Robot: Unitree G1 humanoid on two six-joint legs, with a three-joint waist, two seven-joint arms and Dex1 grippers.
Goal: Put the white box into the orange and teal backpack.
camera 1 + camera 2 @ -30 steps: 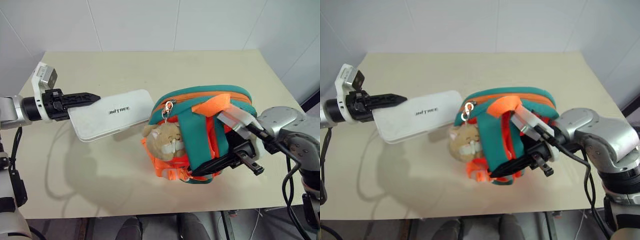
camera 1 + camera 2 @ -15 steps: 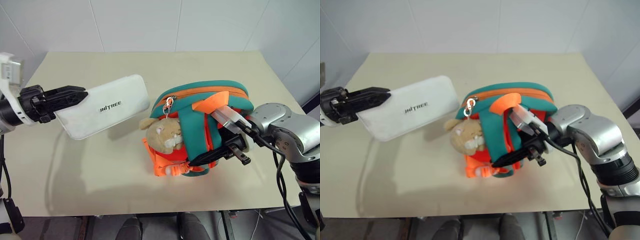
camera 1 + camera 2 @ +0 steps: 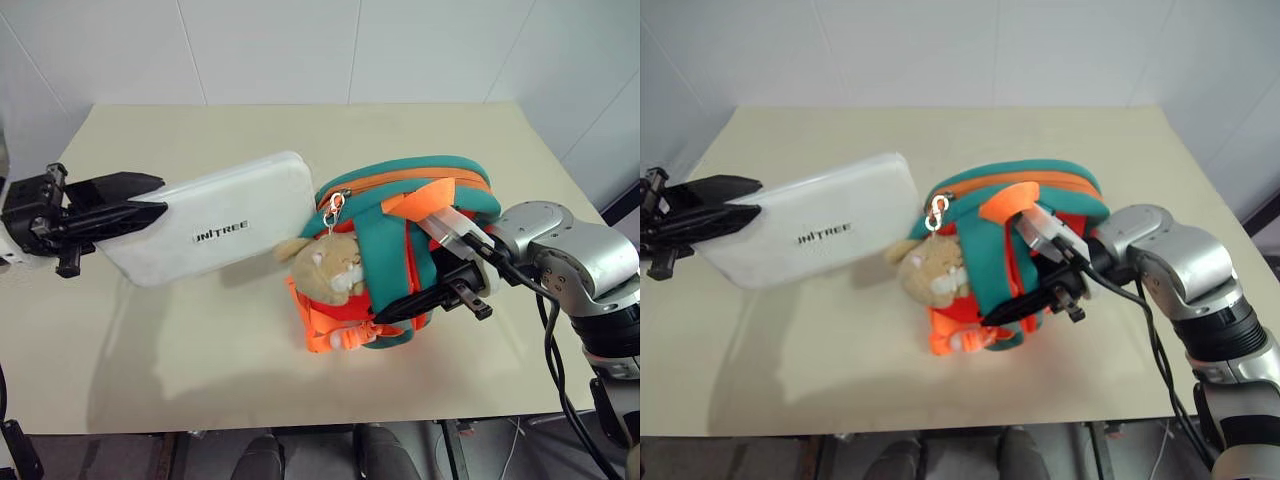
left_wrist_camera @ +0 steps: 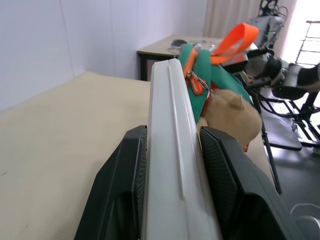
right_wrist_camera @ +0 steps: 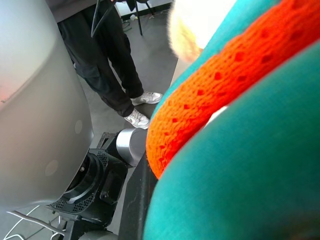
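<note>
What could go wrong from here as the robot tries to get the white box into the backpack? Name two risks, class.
1. The zip opening of the orange and teal backpack looks nearly closed, so the white box may jam against its rim.
2. The left hand grips the box at one end only; a knock against the plush toy or the backpack, which the right hand holds by a strap, could twist it loose.
</note>
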